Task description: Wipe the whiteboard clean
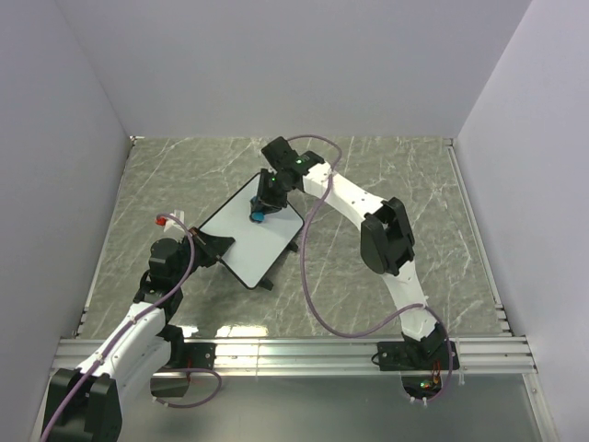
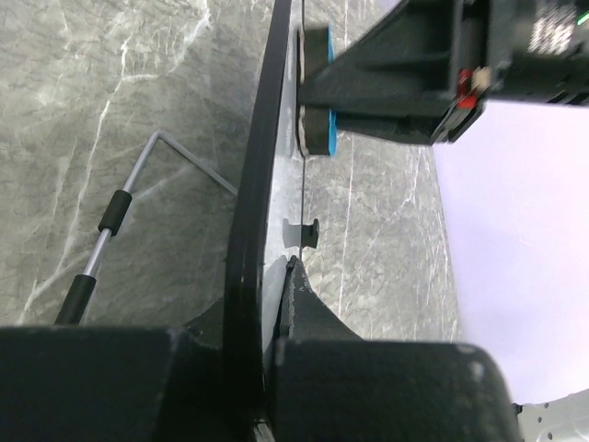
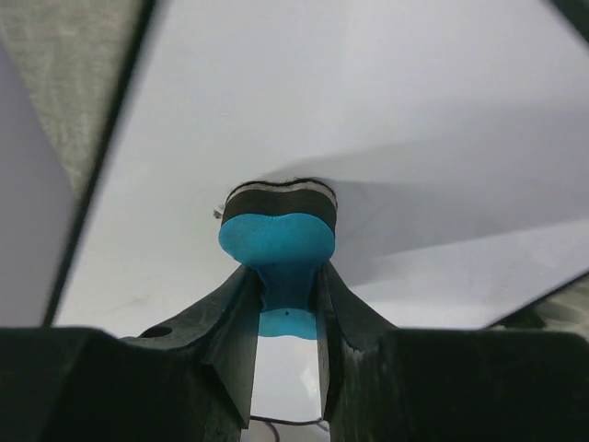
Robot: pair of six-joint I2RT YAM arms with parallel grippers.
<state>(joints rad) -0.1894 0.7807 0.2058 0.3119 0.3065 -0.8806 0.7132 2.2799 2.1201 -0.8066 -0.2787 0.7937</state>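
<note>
From the top view I have the whiteboard (image 1: 244,241) about mid-table (image 1: 386,184), turned diagonal to the table's edges. The left gripper (image 1: 219,249) is on the corner of it nearest the left edge, and the right gripper (image 1: 261,207) is over its face, near the middle.

My left wrist view gives what the top one cannot: the board's black frame (image 2: 253,212) seen edge-on, with the left gripper (image 2: 267,313) closed tight on it, a finger on either face. It also shows a grey wire stand (image 2: 138,180) behind the board.

The right wrist view settles the other tool: the right gripper (image 3: 287,295) is nearly closed, pinching the waist of a blue eraser (image 3: 276,239), whose dark felt pad lies flat against the board's face (image 3: 414,110). That face reads white here.
</note>
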